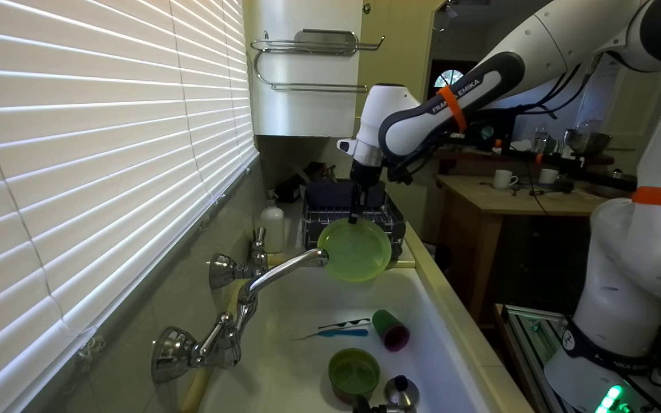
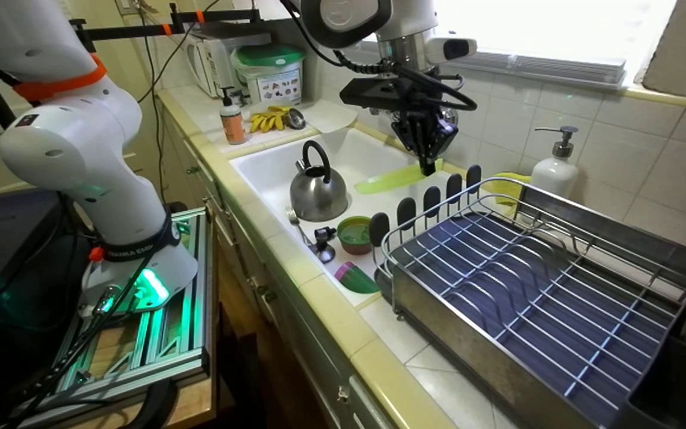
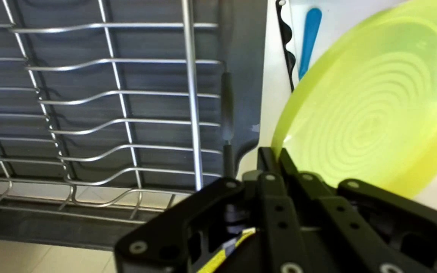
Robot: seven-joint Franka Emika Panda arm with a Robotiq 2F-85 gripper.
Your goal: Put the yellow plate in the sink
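A lime-yellow plate (image 1: pixel 355 249) hangs steeply tilted over the end of the white sink (image 1: pixel 445 367) nearest the dish rack (image 2: pixel 468 345), its rim pinched between the black fingers (image 3: pixel 266 163) of a Panda arm (image 1: pixel 537 46). In the wrist view the fingers nearly meet, with the plate's edge between them. In both exterior views the arm reaches in over the front edge of the bench (image 2: pixel 459 387), its base standing off that same edge.

Inside the sink, a green cup (image 1: pixel 391 331) with a purple interior lies on its side toward the front edge, near a blue utensil (image 3: pixel 310 41) and a black-and-white utensil (image 3: pixel 288 41). Farther from the rack sit a green bowl (image 1: pixel 354 373) and, just beside it toward the front edge, a small metal piece (image 1: pixel 401 391) with a black top; beyond them a steel kettle (image 2: pixel 319 199) stands upright.

A chrome faucet (image 1: pixel 287 271) extends over the sink from the bench's back edge; in an exterior view its spout tip overlaps the plate, and whether the two touch cannot be told. A white pump bottle (image 2: pixel 554 176) stands by the rack near the back edge. At the bench's opposite end, yellow gloves (image 2: pixel 267 121) lie just beside an orange-and-white bottle (image 2: pixel 233 125), near a green-lidded bin (image 2: pixel 283 86).
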